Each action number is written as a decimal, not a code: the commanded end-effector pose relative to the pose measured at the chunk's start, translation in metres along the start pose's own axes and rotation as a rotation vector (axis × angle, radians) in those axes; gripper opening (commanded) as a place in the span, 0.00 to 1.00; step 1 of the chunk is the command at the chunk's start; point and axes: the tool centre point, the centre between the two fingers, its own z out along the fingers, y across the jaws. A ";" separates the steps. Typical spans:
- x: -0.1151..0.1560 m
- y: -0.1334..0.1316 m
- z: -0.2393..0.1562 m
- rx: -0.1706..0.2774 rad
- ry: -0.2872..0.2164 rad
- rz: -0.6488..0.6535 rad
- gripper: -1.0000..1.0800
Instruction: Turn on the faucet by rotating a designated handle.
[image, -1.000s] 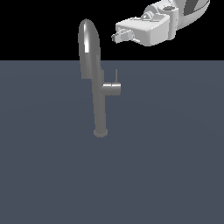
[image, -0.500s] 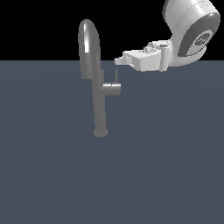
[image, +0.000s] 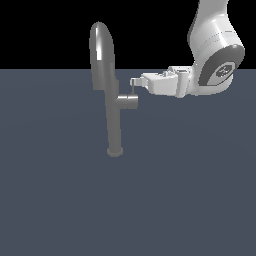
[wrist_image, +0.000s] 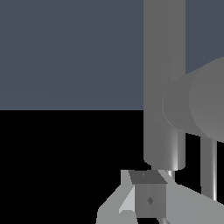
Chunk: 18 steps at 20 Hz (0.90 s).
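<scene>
The tall shiny grey metal faucet with arched spout stands on the dark grey-blue floor. Its thin grey pin handle rises from the short side stub. The white gripper reaches the handle's top from the exterior view's right; whether the fingers are apart or together, I cannot tell.

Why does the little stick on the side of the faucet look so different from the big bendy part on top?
The handle is a very thin, short, straight pin, while the spout is thick and curves over in a rounded arch. The handle stands up from the short side stub, partway down; the spout crowns the faucet. The gripper sits at the handle, well apart from the spout. Both are shiny grey metal.
</scene>
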 end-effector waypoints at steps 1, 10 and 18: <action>0.003 -0.001 0.001 0.011 -0.011 0.010 0.00; 0.001 0.000 0.001 0.006 -0.007 0.005 0.00; -0.006 0.017 0.001 0.006 -0.007 0.005 0.00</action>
